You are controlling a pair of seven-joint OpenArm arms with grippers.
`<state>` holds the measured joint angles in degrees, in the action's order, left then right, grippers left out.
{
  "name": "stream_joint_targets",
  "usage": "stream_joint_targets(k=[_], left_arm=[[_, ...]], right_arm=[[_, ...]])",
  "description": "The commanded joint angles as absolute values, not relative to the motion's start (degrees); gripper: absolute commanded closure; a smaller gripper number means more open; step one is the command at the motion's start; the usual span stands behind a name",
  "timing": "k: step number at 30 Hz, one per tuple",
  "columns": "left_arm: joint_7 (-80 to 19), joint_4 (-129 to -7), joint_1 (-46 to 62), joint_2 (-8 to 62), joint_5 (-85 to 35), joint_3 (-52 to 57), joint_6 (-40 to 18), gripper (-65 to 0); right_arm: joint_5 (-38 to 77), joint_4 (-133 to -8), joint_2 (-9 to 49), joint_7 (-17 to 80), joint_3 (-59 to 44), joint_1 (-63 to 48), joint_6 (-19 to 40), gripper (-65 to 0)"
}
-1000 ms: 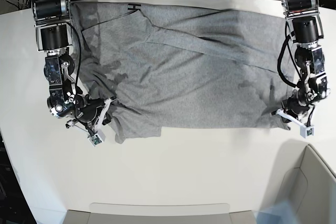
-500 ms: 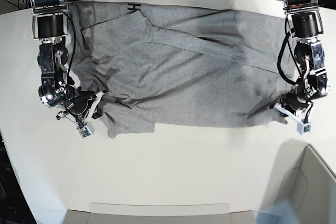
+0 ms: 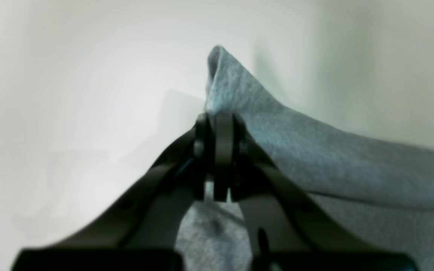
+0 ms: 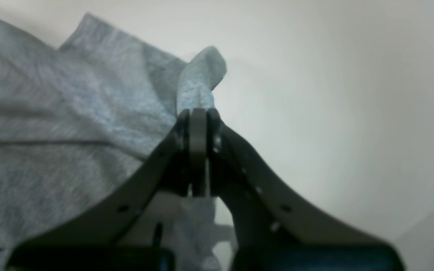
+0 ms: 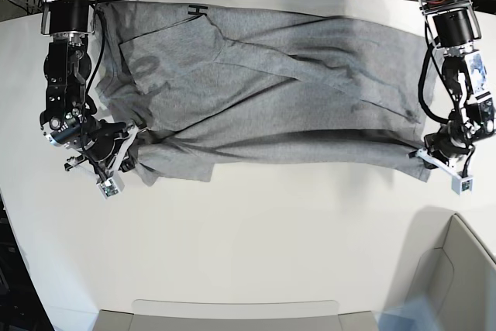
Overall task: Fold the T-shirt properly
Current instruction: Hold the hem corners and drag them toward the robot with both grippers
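- Looking through the base view: lying across the far half of the white table (image 5: pixel 256 253), the T-shirt (image 5: pixel 263 91) running its long axis side to side, neck label and black lettering toward the far left of the picture, opposite end toward the right. Being drawn taut along the near edge, where a second ago that edge was sagging and rumpled; spreading apart and outward, right gripper (image 5: pixel 128 149) at the picture's left and left gripper (image 5: pixel 422 151) at the picture's right, each sitting further toward its own side than before. Meaning, most likely, stretching and flattening before a fold rather than folding yet; creases across the middle still needing smoothing.
- Looking through the left wrist view: pinching a peak of grey cloth, left gripper (image 3: pixel 219 124) with jaws closed almost completely on the T-shirt (image 3: pixel 315 158); fabric rising to a small point beyond the tips and trailing off to the right, bare table behind.
- Looking through the right wrist view: clamping another corner, right gripper (image 4: pixel 198 116) with jaws pressed together on the T-shirt (image 4: pixel 70 113); a tuft of cloth sticking up past the tips, the body of the garment spreading away to the left.
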<state>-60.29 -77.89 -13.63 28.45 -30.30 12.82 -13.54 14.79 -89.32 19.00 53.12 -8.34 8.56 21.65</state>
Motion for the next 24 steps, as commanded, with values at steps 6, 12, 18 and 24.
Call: stream_joint_targets(k=[6,12,18,24], left_arm=[[-60.00,-83.03,-11.38,29.58,-30.73,16.22,-13.76,0.0],[-60.09,-87.16,-7.60,29.67,-30.73,16.57,-13.76,0.0],[-59.65,-87.34,-5.32,29.49,-30.73,16.57,-13.85,0.0],[-59.56,-87.34,-5.05,29.41,-30.73,16.57,-13.85,0.0]], right_arm=[[15.08,-92.09,19.82,52.26,-8.75,7.69,21.76,0.0],[15.16,-96.22,19.82,52.35,-8.75,5.23,21.76,0.0],[15.25,-96.57,19.65,52.35,-8.75,3.03,21.85,0.0],[15.25,-96.57,19.74,52.26,-8.75,2.33,21.85,0.0]])
